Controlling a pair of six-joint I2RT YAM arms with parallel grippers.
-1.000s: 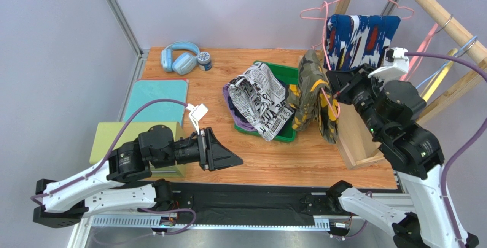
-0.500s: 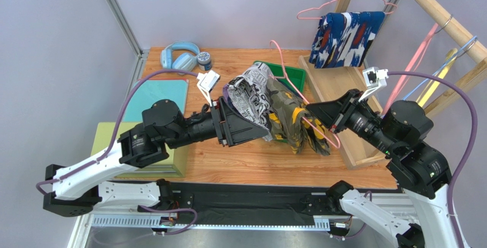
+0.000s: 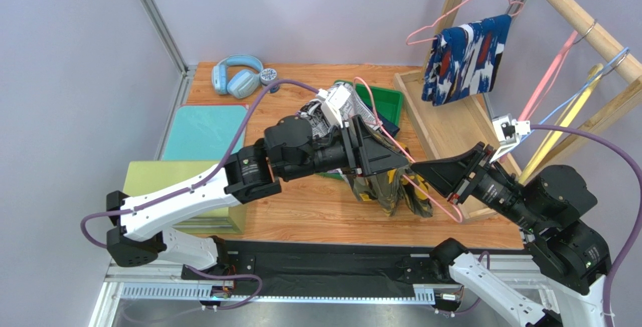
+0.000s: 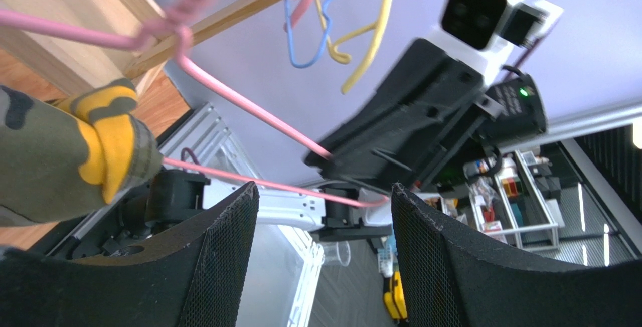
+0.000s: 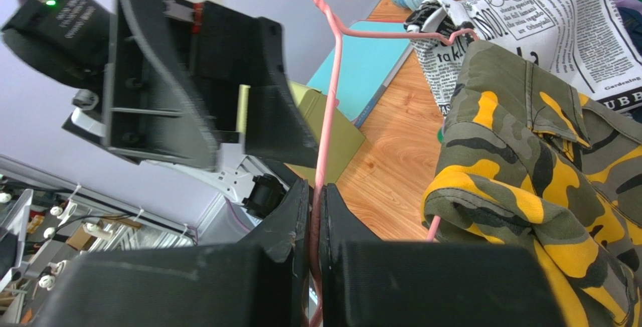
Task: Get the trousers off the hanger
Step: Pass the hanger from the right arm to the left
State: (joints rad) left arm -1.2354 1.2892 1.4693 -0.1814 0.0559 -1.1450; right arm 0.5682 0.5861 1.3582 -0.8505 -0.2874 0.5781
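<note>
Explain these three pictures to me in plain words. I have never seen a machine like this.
Two robot arms are bolted at the near edge of a wooden table. The top view looks down from above and behind them; the other two come from a camera on each wrist. The right gripper is shut on a pink hanger that carries the camouflage trousers. The left gripper is open, beside them, holding nothing. On the table lie newsprint trousers, a green tray and blue headphones. Another printed pair hangs on the wooden rack.
</note>
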